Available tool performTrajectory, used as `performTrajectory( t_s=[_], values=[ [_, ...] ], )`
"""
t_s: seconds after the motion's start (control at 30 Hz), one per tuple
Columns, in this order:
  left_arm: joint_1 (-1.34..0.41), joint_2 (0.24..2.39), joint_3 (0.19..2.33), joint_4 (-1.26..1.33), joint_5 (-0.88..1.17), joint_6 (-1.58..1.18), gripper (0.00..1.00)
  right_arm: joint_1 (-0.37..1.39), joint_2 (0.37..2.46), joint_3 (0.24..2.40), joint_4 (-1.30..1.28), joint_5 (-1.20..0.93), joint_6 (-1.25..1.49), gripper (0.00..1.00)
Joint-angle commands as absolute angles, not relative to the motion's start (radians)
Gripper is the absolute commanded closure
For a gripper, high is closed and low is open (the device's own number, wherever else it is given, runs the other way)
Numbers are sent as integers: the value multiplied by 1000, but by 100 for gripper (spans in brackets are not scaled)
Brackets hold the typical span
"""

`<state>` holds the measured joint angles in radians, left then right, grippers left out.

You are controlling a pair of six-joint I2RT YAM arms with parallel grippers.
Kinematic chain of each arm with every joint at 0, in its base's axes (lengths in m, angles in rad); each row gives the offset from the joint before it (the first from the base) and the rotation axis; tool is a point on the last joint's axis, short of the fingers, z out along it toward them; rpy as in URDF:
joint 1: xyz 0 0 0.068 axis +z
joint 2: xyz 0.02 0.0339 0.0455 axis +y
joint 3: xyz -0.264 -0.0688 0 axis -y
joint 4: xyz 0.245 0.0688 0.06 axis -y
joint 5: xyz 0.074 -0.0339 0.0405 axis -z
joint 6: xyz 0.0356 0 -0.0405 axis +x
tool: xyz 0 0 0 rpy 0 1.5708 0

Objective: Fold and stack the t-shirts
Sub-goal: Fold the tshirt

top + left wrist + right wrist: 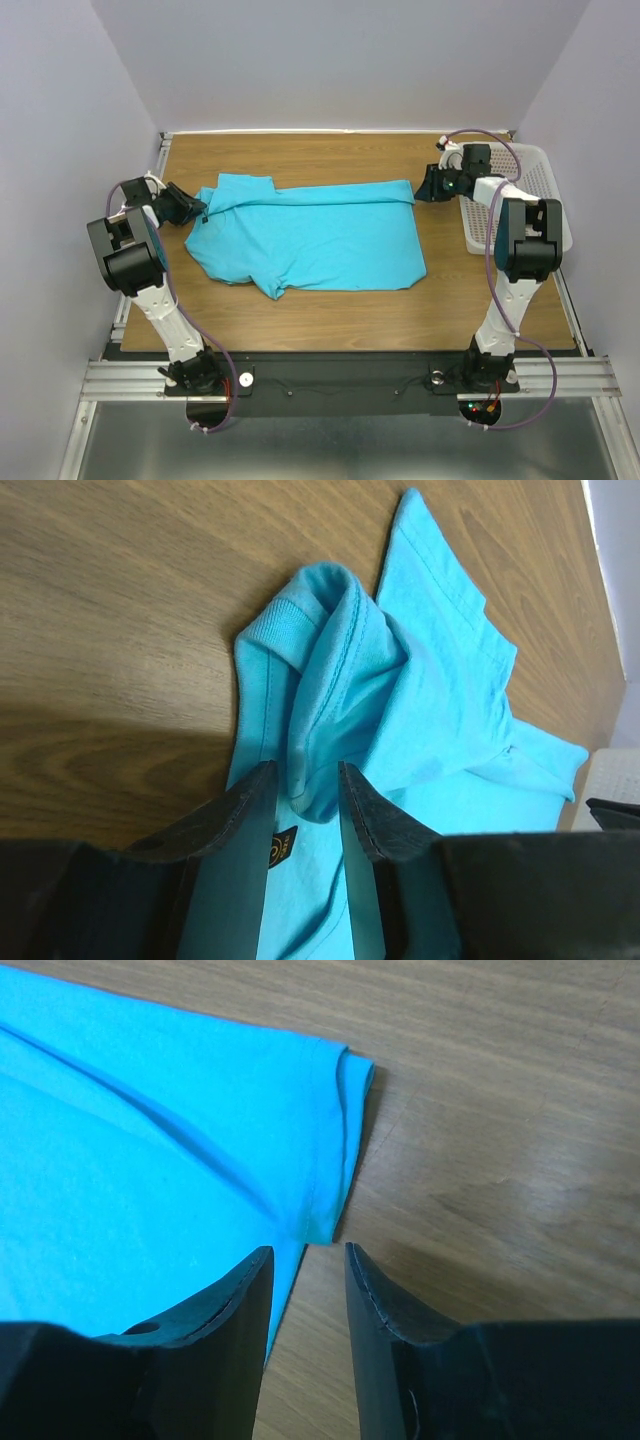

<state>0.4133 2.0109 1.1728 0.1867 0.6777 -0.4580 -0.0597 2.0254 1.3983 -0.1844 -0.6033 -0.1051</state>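
One turquoise t-shirt [310, 235] lies partly folded on the wooden table [330, 310], with its neck end to the left. My left gripper [192, 207] is at the neck end. In the left wrist view the gripper [305, 780] has its jaws apart, a bunched fold of the collar [325, 680] sits between the tips, and the dark neck label [283, 846] shows below. My right gripper [432, 186] is at the shirt's far right corner. In the right wrist view the gripper [308, 1252] is open and the hem corner [325, 1205] lies just ahead of the tips, not gripped.
A white mesh basket [545, 195] stands at the table's right edge, behind my right arm. Its corner shows in the left wrist view [615, 780]. Bare wood lies in front of the shirt and behind it, up to the back wall.
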Motion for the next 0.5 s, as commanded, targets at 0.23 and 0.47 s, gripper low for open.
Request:
performTrajectory(
  t_s=[0.23, 0.47],
  values=[
    [430, 1956, 1250, 63, 670, -379, 55, -66, 1953, 1405, -204, -664, -120, 59],
    [428, 1919, 1250, 74, 703, -410, 55, -66, 1953, 1410, -206, -692, -107, 59]
  ],
)
